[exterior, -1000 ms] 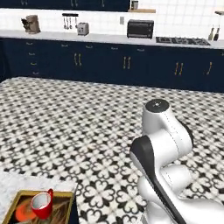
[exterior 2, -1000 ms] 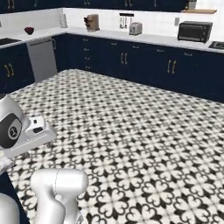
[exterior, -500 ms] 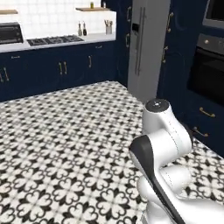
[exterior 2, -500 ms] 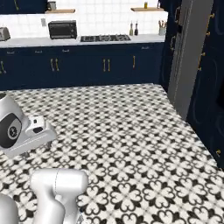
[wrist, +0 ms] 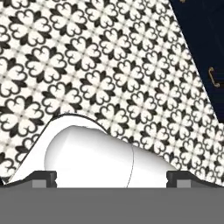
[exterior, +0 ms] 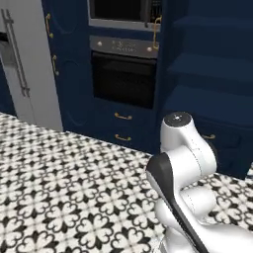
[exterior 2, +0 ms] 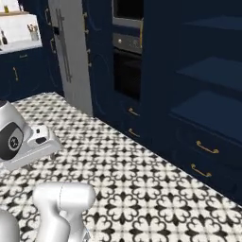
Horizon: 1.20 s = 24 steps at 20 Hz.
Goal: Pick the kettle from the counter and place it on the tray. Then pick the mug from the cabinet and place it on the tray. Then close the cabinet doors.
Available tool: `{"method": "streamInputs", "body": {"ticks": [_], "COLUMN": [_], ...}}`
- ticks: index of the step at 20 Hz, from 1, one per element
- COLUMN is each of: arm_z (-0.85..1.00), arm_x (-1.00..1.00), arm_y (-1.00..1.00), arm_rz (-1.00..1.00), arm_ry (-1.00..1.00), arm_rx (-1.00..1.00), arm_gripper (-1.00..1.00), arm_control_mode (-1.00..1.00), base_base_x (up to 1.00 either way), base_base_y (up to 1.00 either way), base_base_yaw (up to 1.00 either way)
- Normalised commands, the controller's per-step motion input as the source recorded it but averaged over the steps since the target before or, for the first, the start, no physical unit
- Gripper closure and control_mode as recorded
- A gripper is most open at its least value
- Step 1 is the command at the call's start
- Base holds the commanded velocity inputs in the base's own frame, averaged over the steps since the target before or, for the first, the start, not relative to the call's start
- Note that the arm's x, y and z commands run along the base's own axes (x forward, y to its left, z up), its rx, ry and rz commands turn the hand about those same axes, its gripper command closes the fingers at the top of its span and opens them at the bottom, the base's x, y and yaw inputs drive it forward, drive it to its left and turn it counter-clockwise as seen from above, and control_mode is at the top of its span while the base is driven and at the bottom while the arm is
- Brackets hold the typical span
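The navy cabinet (exterior: 212, 69) stands open ahead on the right, its dark blue shelves (exterior 2: 212, 71) bare where they show. Drawers with brass handles (exterior 2: 205, 149) sit below the shelves. One cabinet door (exterior 2: 158, 71) is swung out beside the oven, its long brass handle (exterior: 157, 29) at its edge. My gripper (wrist: 111, 179) is open, the fingertips (wrist: 43, 177) far apart with nothing between them, pointing down at the patterned floor over my own arm. A strip of the counter (exterior 2: 14, 45) shows far left. The kettle, tray and mug are out of view.
A built-in oven (exterior: 123, 79) with drawers under it stands left of the cabinet, and a tall grey fridge (exterior: 24, 64) further left. Black-and-white patterned floor (exterior 2: 142, 189) lies between me and the cabinet. My folded arm (exterior: 183, 148) rises in front.
The whole picture has shifted: the base has turned away from the far counter and the tray with the mug and now faces the oven and open cabinet. The gripper stays open.
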Motion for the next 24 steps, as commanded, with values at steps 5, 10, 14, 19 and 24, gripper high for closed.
{"method": "streamInputs", "body": {"ticks": [5,10,14,19,24], "arm_z": [0.0,0.0,0.0,0.0,0.0], "arm_x": [0.0,0.0,0.0,0.0,0.0], "arm_y": [0.0,0.0,0.0,0.0,0.0], "arm_rz": [0.0,0.0,0.0,0.0,0.0], "arm_ry": [0.0,0.0,0.0,0.0,0.0], "arm_rx": [0.0,0.0,0.0,0.0,0.0], "arm_gripper": [-1.0,-1.0,-1.0,-1.0,-1.0], "arm_control_mode": [1.0,1.0,1.0,1.0,1.0], "base_base_x": [0.0,0.03,0.62,0.48,0.2], "base_base_y": [0.02,0.07,0.41,0.5,0.51], "base_base_yaw": [-1.0,-1.0,-0.76,-0.18,0.38]}}
